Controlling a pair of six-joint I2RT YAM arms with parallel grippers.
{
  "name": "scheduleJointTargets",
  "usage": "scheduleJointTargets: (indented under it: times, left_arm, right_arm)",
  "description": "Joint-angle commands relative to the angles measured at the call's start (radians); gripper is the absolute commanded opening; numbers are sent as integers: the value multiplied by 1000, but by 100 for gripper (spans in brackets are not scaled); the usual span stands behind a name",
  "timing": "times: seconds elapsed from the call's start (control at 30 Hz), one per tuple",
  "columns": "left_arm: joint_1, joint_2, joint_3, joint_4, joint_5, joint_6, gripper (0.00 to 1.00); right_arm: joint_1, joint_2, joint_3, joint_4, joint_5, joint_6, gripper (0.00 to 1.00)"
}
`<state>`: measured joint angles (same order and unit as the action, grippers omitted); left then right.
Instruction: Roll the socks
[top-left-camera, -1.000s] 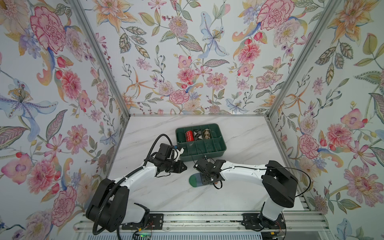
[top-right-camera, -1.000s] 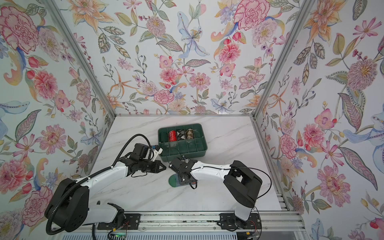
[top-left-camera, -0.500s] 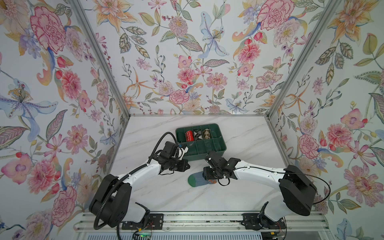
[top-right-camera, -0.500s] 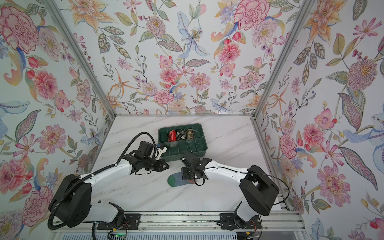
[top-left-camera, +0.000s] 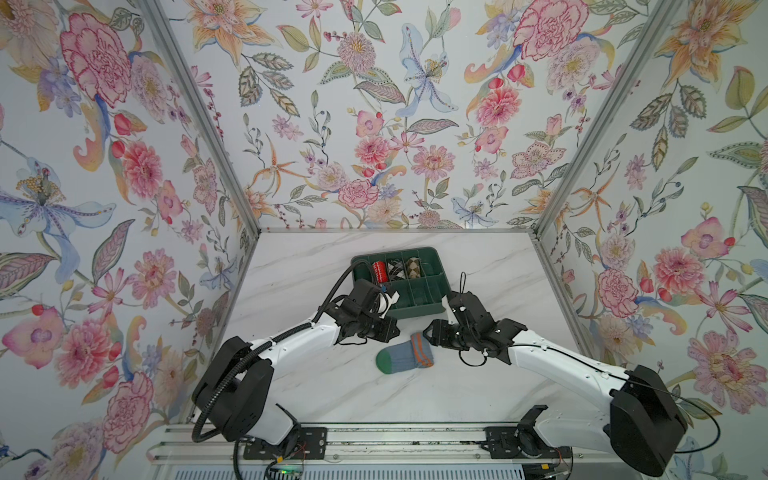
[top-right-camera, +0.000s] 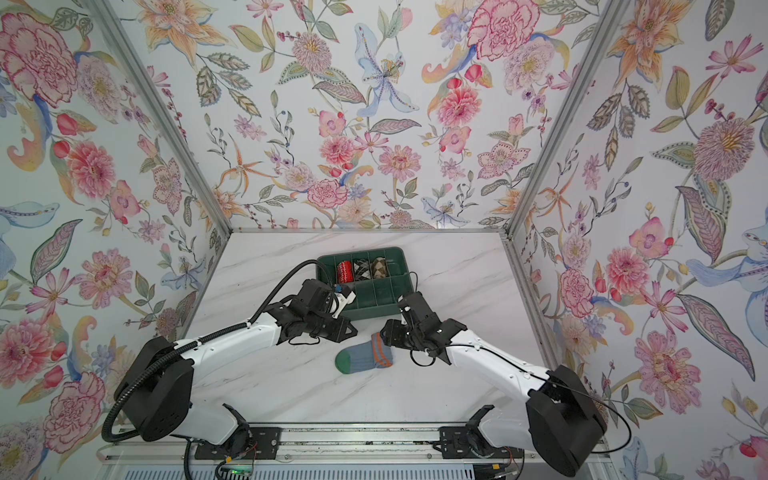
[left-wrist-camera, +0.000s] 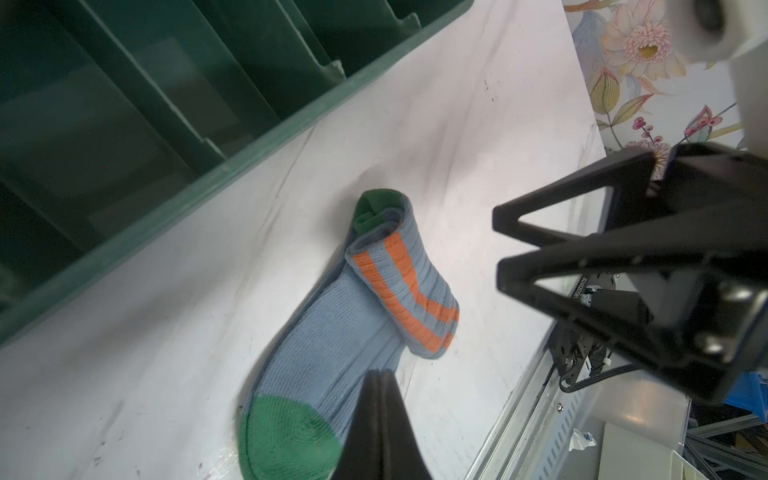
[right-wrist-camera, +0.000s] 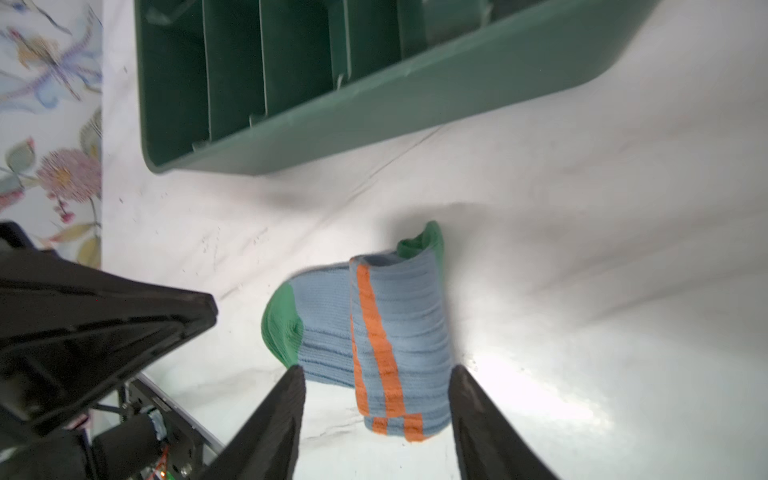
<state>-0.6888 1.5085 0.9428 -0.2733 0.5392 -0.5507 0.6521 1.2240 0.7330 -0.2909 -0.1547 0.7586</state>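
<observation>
**Socks** (top-left-camera: 405, 354): grey-blue, partly rolled, lying on the marble table (top-left-camera: 332, 390) between the two grippers and just clear of the green divided tray (top-left-camera: 417, 311). The long axis runs from the flat green toe, nearest the left gripper (left-wrist-camera: 380, 376), to the orange-striped roll, nearest the right gripper (right-wrist-camera: 376, 374). The cuff is wound around the outside of the roll and visible, and the layers can be made out. Left fingers are pressed together and empty; contact with the toe end is unclear. Right jaws are spread, empty, and frame the roll.
</observation>
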Motion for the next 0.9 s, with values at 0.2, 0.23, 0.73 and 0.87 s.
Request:
scheduleJointTargets:
  times: [0.2, 0.23, 0.73, 0.87]
  left_arm:
    - [-162, 160, 165, -70, -69, -2, 0]
    - [-173, 174, 172, -71, -71, -3, 0]
    - [-187, 233, 151, -56, -129, -14, 0]
    - [-187, 241, 140, -32, -155, -17, 0]
  right_arm:
    - [-124, -60, -135, -21, -88, 17, 56]
    - [-124, -60, -143, -14, -93, 20, 56]
    - [-121, -37, -167, 38, -159, 15, 56]
    - [-120, -22, -164, 51, -173, 10, 56]
